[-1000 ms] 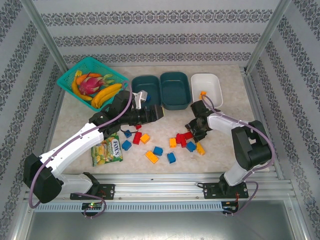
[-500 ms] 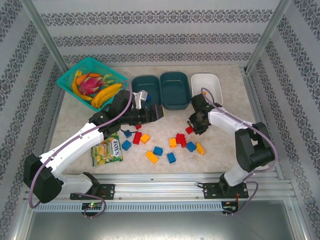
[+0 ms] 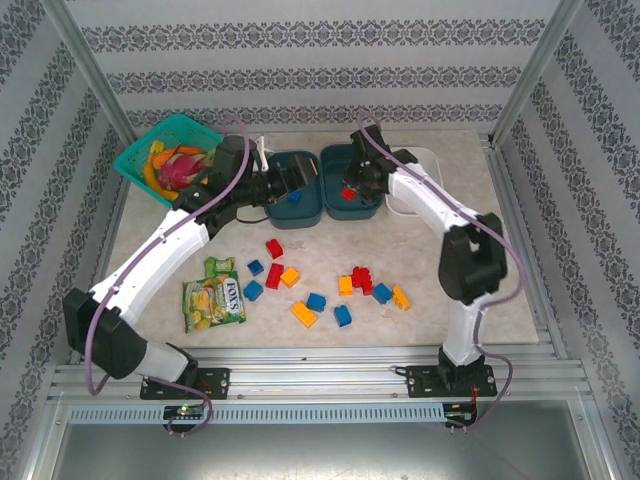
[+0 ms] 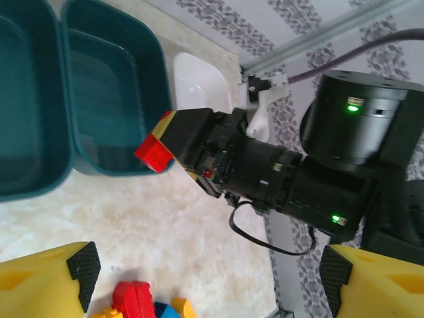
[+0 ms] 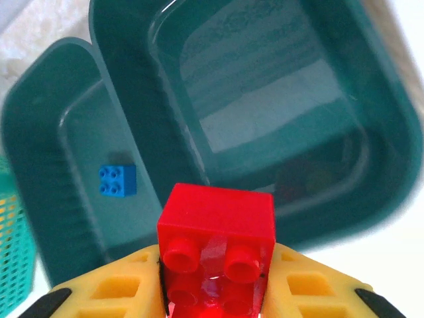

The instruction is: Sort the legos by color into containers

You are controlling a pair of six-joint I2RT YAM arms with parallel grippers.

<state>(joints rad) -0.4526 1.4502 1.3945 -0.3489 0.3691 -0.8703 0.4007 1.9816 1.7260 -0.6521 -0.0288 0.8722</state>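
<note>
My right gripper (image 3: 350,188) hangs over the middle dark teal tub (image 3: 352,160) and is shut on a red lego (image 5: 215,228); its yellow fingers (image 5: 126,285) press the brick's two sides. That tub looks bare inside (image 5: 265,99). The left teal tub (image 3: 283,170) holds one blue lego (image 5: 117,179). My left gripper (image 3: 292,183) hovers high over that tub, open, with nothing between its fingertips (image 4: 74,265). The white tub (image 3: 420,165) stands to the right, partly behind the right arm. Several red, blue and yellow legos (image 3: 345,290) lie loose mid-table.
A turquoise mesh basket (image 3: 140,155) of fruit sits at the back left, close to the left arm. A green snack packet (image 3: 213,295) lies front left beside the loose bricks. Aluminium frame posts and patterned walls ring the table.
My right gripper closed on a red lego in the pile, lifted it and carried it back over the middle teal tub. The left arm swung back towards the left teal tub, still open.
</note>
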